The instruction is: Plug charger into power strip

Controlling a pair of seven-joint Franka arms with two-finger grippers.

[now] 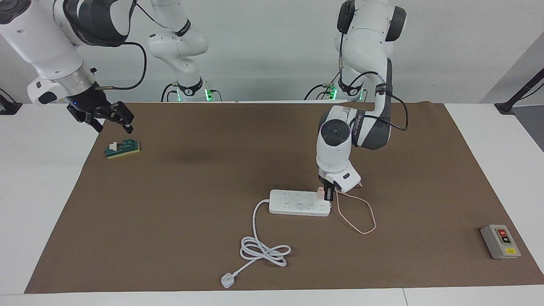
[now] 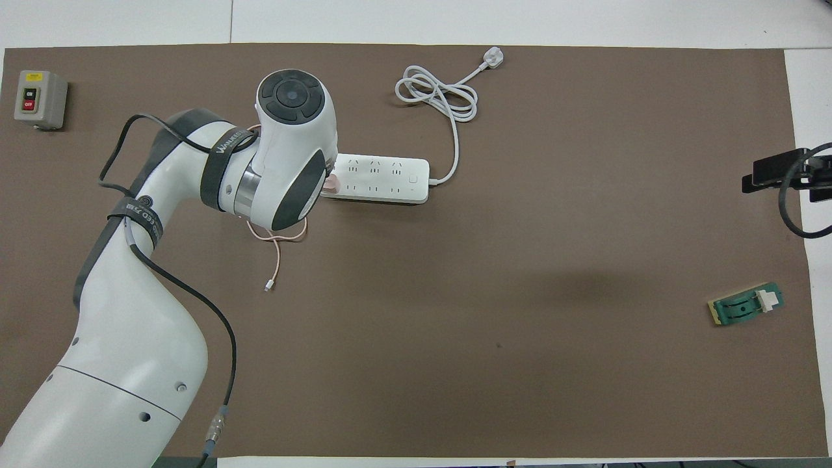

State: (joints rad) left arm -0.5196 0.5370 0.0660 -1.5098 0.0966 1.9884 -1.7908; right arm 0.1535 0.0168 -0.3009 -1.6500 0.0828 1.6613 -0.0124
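A: Starting at the upper left of the facing view, what do we see?

B: We see the right gripper (image 1: 106, 120) hanging in the air with its fingers spread wide and nothing between them. It is over the edge of the brown mat (image 1: 170, 238), some way from a small green block (image 1: 123, 149) that lies flat on the mat. That arm waits.

A: And toward the middle of the frame?

B: In the lower centre we find a white plug (image 1: 227, 281) near the mat's bottom edge, with its thick white cord (image 1: 263, 250) coiled in loops and running up to the power strip (image 1: 297, 203). The strip lies flat, just right of centre, its two rows of sockets facing up.

A: Where is the charger?

B: We see the pale-pink charger (image 1: 319, 194) at the right end of the power strip, on its top face, on the row nearer the robots. The left gripper (image 1: 327, 196) points straight down and is clamped on the charger. In the overhead view the arm's wrist covers most of it, so only a pink corner (image 2: 331, 184) shows beside the strip (image 2: 383, 179).

A: And the cable?

B: The thin pink cable (image 1: 359, 216) loops on the mat to the right of the strip.

A: Anything at the lower right?

B: A grey box (image 1: 500, 242) with a red switch and a yellow label, well apart from everything else.
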